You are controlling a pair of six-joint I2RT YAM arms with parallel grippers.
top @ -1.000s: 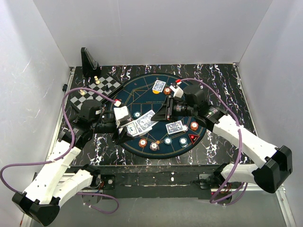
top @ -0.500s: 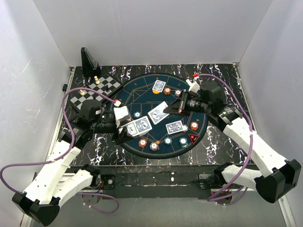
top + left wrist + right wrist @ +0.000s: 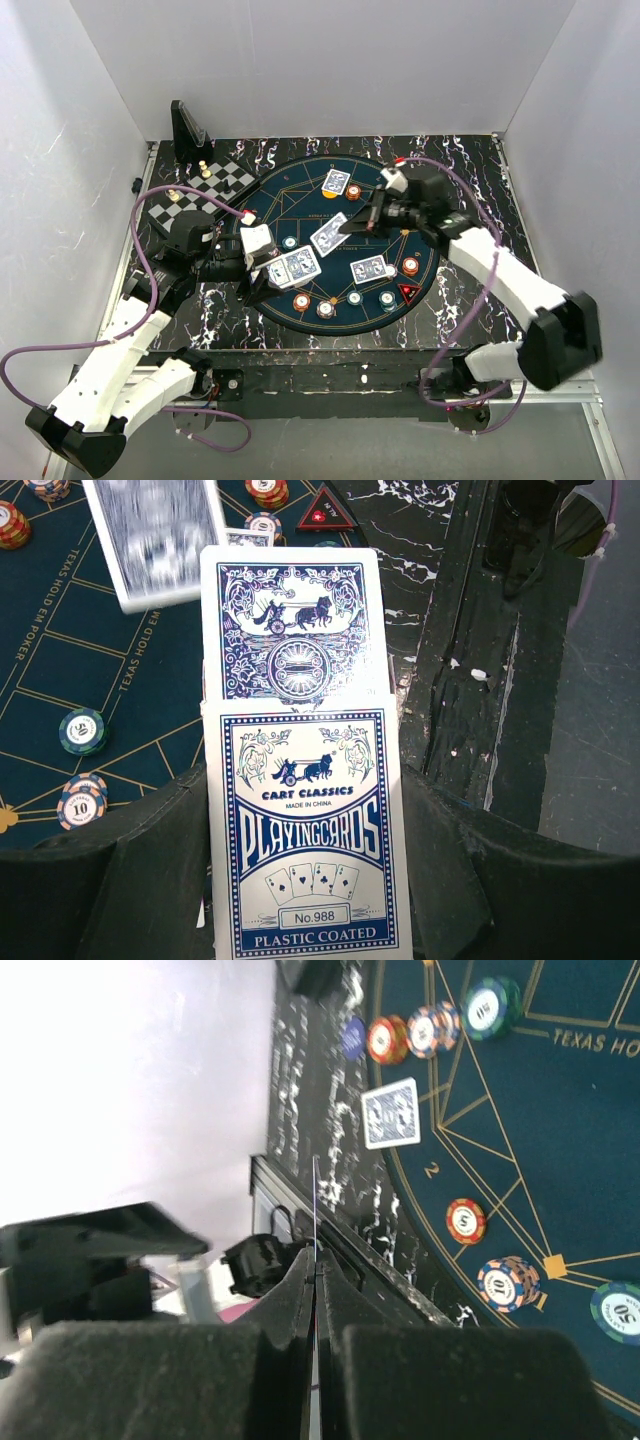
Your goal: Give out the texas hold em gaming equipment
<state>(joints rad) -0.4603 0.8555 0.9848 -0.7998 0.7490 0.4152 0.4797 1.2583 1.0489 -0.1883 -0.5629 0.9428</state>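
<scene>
- Since 1 second ago my right tool [image 3: 352, 222] has swung away from the pack and toward the far side of the mat [image 3: 300, 195], taking 1 blue-backed card [image 3: 329, 233] with it. My left tool [image 3: 270, 270] has stayed where it was.
- My right tool is clenched on that card. In its own wrist view the fingers [image 3: 200, 1380] press together, and the card's thin edge stands out from between them.
- That card sticks out past the right tool's tips, over the middle of the mat, between my 2 tools.
- My left tool is grasping the pack of cards [image 3: 305, 840], with a dark finger [image 3: 120, 880] on either side. The top card reads "PLAYINGCARDS".
- 1 more blue-backed sheet, the forward card [image 3: 290, 620], juts out past the pack's front edge.
- 2 dealt cards lie back-up on the mat. The far card [image 3: 337, 183] sits beyond my right tool, just beside an orange chip [image 3: 353, 192].
- The near card [image 3: 370, 269] sits on the near side of my right tool, close to a red triangular marker [image 3: 408, 292].
- A row of chips [image 3: 325, 308] lies ahead of my left tool's tips, along the mat's near rim.
- A chequered board [image 3: 215, 185] lies on the tabletop [image 3: 470, 170], beyond my left tool.
</scene>
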